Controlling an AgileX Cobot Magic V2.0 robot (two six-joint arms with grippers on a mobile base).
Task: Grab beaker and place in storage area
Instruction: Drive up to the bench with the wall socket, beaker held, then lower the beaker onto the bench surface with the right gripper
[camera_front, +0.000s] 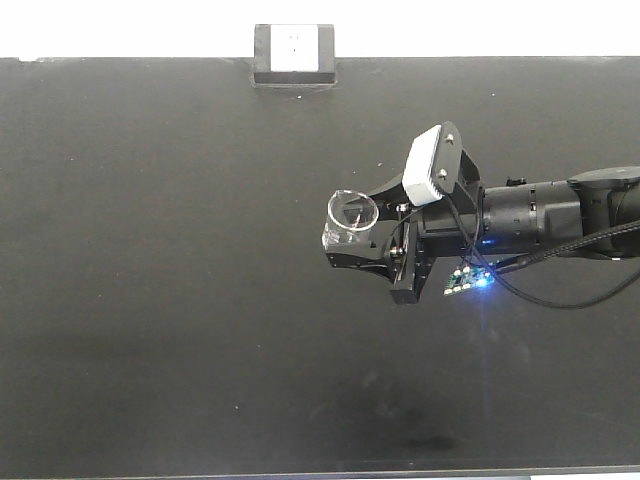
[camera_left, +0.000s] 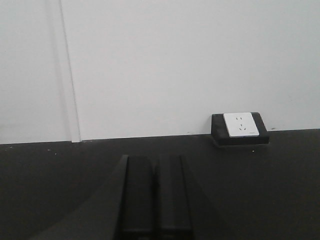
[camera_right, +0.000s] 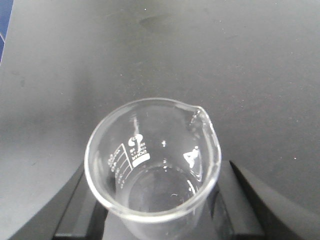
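Note:
The small clear glass beaker (camera_front: 351, 222) with a pour lip and white graduation marks sits upright between the black fingers of my right gripper (camera_front: 352, 246), which is shut on it. This is over the middle right of the storage area (camera_front: 150, 250), a wide matte black surface. In the right wrist view I look down into the empty beaker (camera_right: 152, 160), with the right gripper (camera_right: 159, 217) clamped on its lower body. Whether its base touches the surface is hidden. My left gripper (camera_left: 155, 161) shows only in its own wrist view, shut and empty, low over the black surface (camera_left: 50, 185).
A small black block with a white socket face (camera_front: 293, 52) stands at the far edge of the surface, also seen as the block (camera_left: 241, 127) against a white wall. The right arm with its white camera housing (camera_front: 432, 165) and cables reaches in from the right.

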